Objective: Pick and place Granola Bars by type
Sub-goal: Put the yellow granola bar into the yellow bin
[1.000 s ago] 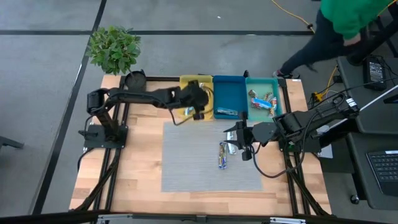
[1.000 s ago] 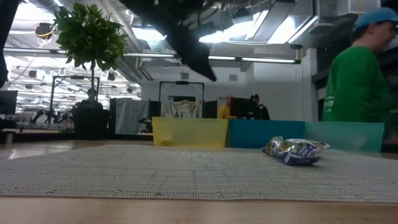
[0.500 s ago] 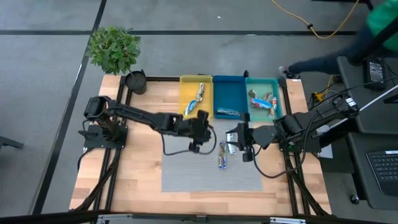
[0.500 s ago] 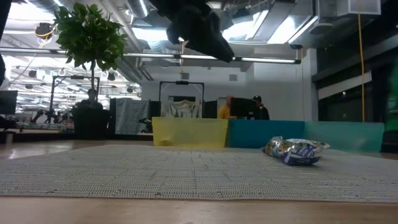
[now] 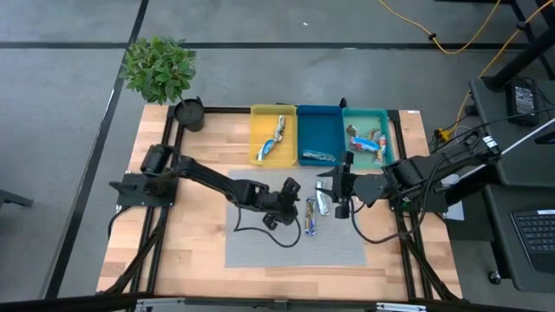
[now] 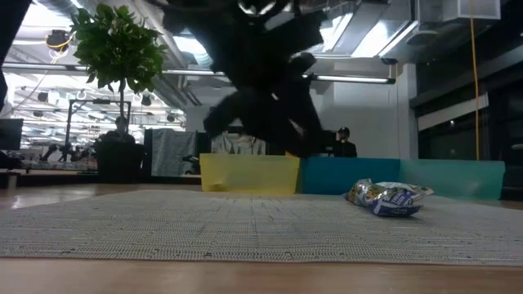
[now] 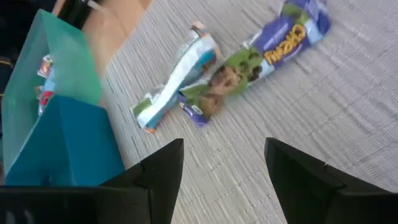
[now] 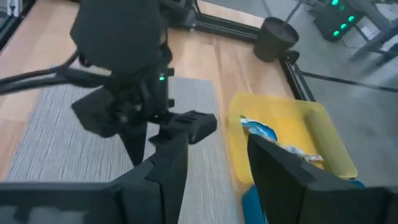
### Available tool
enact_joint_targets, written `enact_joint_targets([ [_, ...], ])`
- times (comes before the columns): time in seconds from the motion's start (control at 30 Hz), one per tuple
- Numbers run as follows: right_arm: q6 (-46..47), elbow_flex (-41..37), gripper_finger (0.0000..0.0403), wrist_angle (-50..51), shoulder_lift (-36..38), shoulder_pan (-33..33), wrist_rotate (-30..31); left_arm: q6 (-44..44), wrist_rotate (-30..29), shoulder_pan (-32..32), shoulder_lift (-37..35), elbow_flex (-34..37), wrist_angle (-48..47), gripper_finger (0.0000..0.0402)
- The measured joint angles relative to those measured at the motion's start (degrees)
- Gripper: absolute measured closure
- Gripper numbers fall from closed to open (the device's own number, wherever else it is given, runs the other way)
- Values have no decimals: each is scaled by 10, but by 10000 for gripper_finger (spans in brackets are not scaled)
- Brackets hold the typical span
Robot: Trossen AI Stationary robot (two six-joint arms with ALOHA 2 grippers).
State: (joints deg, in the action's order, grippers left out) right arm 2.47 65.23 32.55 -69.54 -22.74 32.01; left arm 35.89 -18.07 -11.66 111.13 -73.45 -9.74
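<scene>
Left arm (image 6: 261, 90) motion-blurred in low view; teal tray (image 7: 53, 59) contents mostly hidden.

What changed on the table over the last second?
The left gripper left the yellow tray and swung across the mat to the two loose bars, its fingers open above them. Two bars now lie in view in the yellow tray. The person at the far right is gone from view. The right gripper hardly moved; the blue tray, the green tray and their bars stayed put.

Two shiny crinkled-wrapper granola bars (image 7: 231, 73) lie touching on the grey mat, one blue-purple, one blue-white. One blue bar and one silver bar (image 5: 274, 139) rest in the yellow tray, one in the blue, several red-orange in the teal.
</scene>
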Motion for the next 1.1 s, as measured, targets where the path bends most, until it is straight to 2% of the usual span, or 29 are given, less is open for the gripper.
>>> enact_joint_targets([
  [0.2,20,0,234,25,0,0,1,28,2,-5,32,-19,37,182],
  [0.5,77,0,234,63,0,-25,51,59,20,-19,42,-41,36,180],
  [0.6,96,-2,234,65,0,-45,74,57,24,-22,42,-49,40,180],
  [0.7,105,-39,234,24,1,-61,75,47,21,-27,42,-51,54,180],
  [0.8,120,-90,234,-3,0,-71,65,52,-17,-38,40,-51,55,180],
  [0.97,198,-171,234,-33,0,-73,28,65,-129,-62,39,-51,46,180],
  [1.1,277,-215,234,-44,0,-65,8,64,-171,-76,39,-51,20,181],
])
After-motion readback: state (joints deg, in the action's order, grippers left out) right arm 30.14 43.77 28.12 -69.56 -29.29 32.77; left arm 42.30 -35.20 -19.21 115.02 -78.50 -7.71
